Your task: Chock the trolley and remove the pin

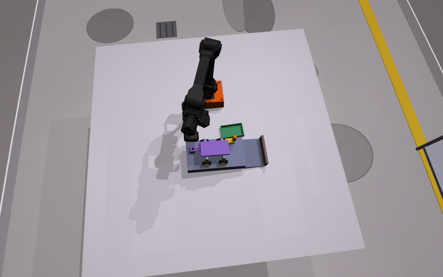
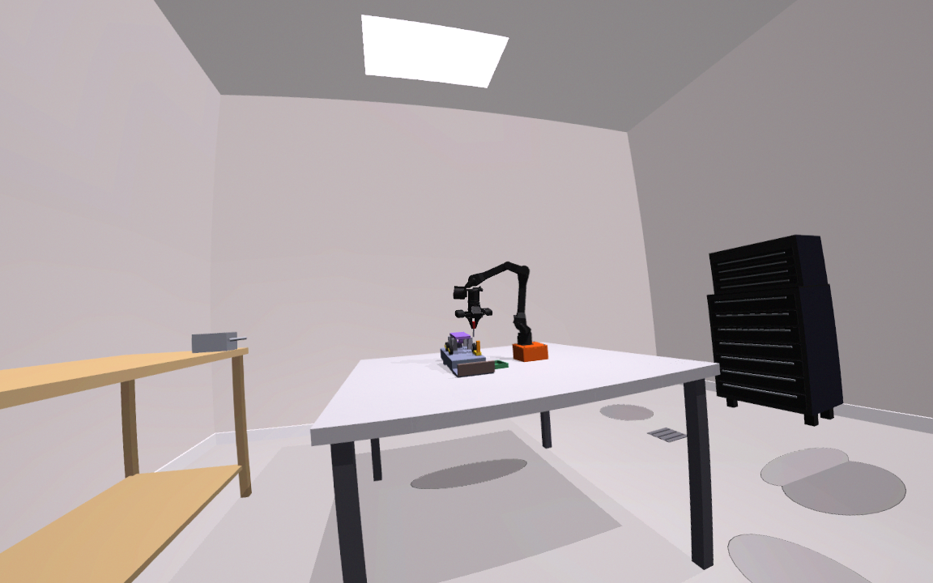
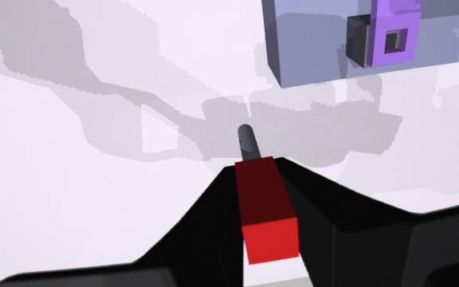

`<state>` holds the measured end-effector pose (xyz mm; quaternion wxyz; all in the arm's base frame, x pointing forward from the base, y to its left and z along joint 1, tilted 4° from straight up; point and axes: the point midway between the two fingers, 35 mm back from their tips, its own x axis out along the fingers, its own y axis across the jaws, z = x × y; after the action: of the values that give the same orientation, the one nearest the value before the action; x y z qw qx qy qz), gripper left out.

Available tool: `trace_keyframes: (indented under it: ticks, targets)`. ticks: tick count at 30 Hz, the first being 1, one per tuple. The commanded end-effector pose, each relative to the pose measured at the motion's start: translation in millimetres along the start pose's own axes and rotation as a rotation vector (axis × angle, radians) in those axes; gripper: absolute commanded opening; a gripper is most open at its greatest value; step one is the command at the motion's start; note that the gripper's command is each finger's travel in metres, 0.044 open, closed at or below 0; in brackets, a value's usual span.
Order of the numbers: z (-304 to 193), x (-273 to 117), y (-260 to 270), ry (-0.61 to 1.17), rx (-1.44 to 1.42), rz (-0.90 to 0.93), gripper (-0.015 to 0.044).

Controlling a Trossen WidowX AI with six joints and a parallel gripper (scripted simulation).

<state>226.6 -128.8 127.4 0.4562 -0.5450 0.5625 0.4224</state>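
Wrist view shows the claw (image 3: pixel 255 172) (image 2: pixel 473 325) pinching the red-headed stop pin (image 3: pixel 269 207) (image 2: pixel 473 327), pulled clear of the trolley's hitch (image 3: pixel 396 40) (image 1: pixel 192 149) at one o'clock; only the tray drop and release seem left.

The top view looked steeply down from high above the square white table (image 1: pixel 250 206) (image 2: pixel 521 391); the exterior view faced it level from farther off, both covering its top; the wrist view looked down close above it.

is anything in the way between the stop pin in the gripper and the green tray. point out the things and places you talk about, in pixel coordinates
Nothing visible blocks the stop pin (image 2: pixel 473 325) (image 3: pixel 265 191) from above: the green tray (image 1: pixel 232 130) (image 2: pixel 500 364) is open-topped. The chock's orange handle (image 1: pixel 234 138) (image 2: pixel 478 346) stands beside it, so a low path might clip that.
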Motion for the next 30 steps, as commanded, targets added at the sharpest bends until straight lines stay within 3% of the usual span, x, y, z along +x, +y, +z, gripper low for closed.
trace_keyframes:
  ticks: [1,30]
  targets:
    - [13,-3,0,-0.001,0.0,-0.004,0.0]
    - [121,-17,-2,-0.013,0.0,-0.005,0.0]
